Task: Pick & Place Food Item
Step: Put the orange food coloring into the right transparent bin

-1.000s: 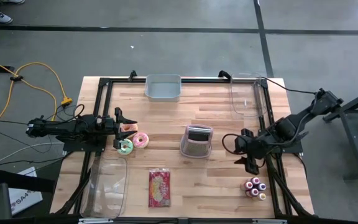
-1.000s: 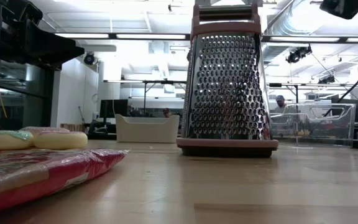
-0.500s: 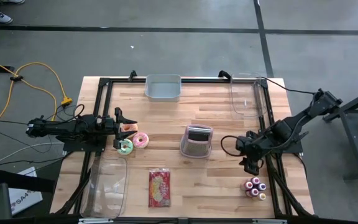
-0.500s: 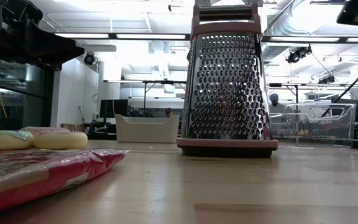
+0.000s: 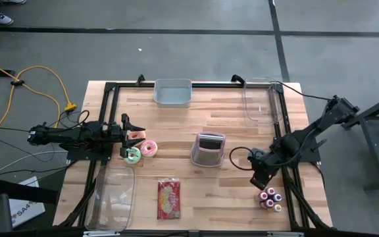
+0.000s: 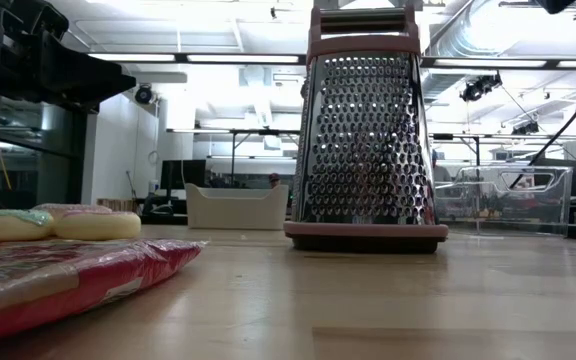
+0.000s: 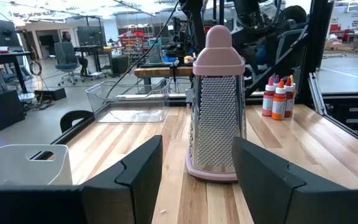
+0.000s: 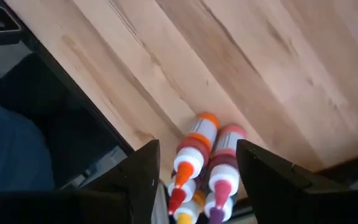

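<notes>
A cluster of small colour-capped bottles [image 5: 270, 199] stands near the table's near right corner. My right gripper [image 5: 258, 180] hangs open above them, pointing steeply down. In the right wrist view the bottles [image 8: 199, 167] lie between and beyond its two fingers [image 8: 139, 182], untouched. A pink donut [image 5: 150, 148] and a green donut [image 5: 133, 155] lie at the table's left. A pink packet [image 5: 169, 199] lies flat near the near edge. My left gripper [image 5: 135, 131] waits open and level beside the donuts.
A pink-framed box grater [image 5: 208, 149] stands upright mid-table. A grey bin [image 5: 173, 92] sits at the far edge. Clear containers sit at the far right [image 5: 260, 99] and near left [image 5: 115, 196]. A black frame rail [image 8: 73, 93] runs along the table's right edge beside the bottles.
My right gripper has come down and a little toward the table's near edge, closer to the bottles, and has rolled about its own pointing line. Its fingers stay open. Nothing on the table has moved.
</notes>
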Action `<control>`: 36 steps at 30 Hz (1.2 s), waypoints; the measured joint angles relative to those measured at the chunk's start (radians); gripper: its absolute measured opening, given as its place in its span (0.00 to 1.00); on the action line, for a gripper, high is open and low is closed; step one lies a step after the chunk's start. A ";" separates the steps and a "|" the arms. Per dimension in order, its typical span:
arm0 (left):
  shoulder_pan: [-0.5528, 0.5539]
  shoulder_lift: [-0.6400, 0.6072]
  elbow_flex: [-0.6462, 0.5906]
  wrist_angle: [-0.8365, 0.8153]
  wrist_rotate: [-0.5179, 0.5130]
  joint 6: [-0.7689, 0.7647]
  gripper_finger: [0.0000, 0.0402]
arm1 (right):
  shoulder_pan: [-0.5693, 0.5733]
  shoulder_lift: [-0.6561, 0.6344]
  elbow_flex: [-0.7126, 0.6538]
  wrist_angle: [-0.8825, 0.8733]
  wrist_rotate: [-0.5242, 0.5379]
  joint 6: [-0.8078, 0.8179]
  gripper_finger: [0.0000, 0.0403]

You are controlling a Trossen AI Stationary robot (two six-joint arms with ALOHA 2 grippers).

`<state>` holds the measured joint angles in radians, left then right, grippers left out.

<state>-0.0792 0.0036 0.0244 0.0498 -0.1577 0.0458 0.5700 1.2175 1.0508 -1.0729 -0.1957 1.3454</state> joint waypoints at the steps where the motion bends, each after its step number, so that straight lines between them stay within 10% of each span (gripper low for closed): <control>1: 0.000 0.000 0.000 0.000 0.000 0.000 0.47 | 0.000 0.010 0.000 0.002 -0.011 0.020 0.50; 36: 0.000 0.000 0.000 0.000 0.000 0.000 0.47 | -0.007 0.111 0.000 0.024 0.074 0.038 0.50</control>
<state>-0.0792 0.0038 0.0242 0.0497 -0.1577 0.0457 0.5629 1.3289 1.0508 -1.0492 -0.1221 1.3830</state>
